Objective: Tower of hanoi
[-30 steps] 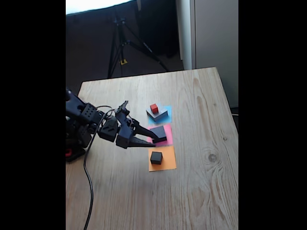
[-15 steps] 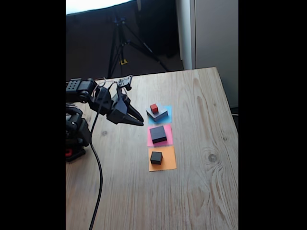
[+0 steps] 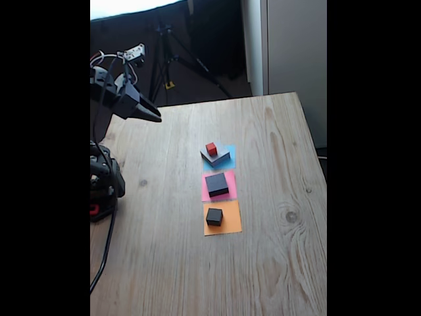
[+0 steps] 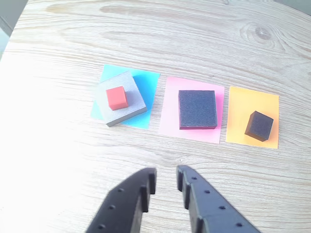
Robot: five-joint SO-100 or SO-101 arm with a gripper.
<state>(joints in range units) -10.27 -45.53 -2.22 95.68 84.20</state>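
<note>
The Tower of hanoi blocks lie in a row on the wooden table. A tiny red cube (image 3: 211, 149) (image 4: 117, 97) sits on the large flat grey block (image 3: 218, 158) (image 4: 134, 101), which rests on a blue paper square. The medium black block (image 3: 216, 184) (image 4: 197, 109) lies on the pink square. On the orange square stands the small black cube (image 3: 214, 216) (image 4: 259, 125). My gripper (image 3: 156, 119) (image 4: 166, 174) hangs high above the table's far left corner, well away from the blocks. Its fingers stand a narrow gap apart and hold nothing.
The arm's base (image 3: 105, 184) stands at the table's left edge with a cable (image 3: 102, 257) trailing toward the front. Beyond the far edge there is a tripod (image 3: 164, 59) on a dark floor and a pale cabinet (image 3: 289, 46).
The gripper has drawn back from the medium black block on the pink square, rising up and to the far left. Its jaws have narrowed. The blocks have not moved.
</note>
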